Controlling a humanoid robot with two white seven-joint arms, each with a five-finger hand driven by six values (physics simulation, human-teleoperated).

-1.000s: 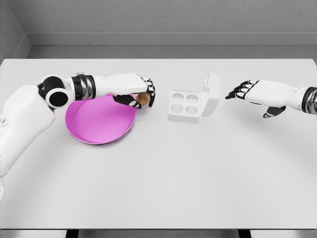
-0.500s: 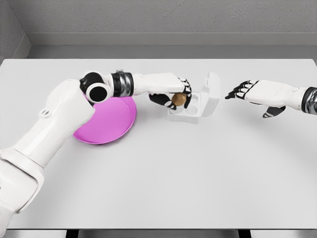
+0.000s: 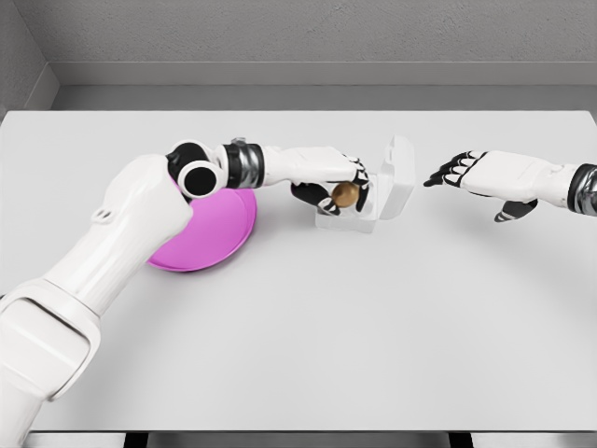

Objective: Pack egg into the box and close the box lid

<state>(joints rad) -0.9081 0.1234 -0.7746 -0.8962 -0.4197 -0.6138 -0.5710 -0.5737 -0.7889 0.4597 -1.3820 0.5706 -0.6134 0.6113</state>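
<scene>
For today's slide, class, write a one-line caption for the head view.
Left hand holds a brown egg over the open white box; right hand waits open.

Left hand (image 3: pixel 340 187) carried egg (image 3: pixel 344 194) from pink plate (image 3: pixel 219 229) across to over open box (image 3: pixel 359 213).

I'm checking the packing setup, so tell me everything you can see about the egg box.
The egg box is small, white and looks like molded plastic or foam. Its tray has round cups, mostly hidden now. The hinged lid stands open, nearly upright on the tray's right side. It sits on the white table, right of the pink plate. The left hand holds a brown egg over the tray.
</scene>
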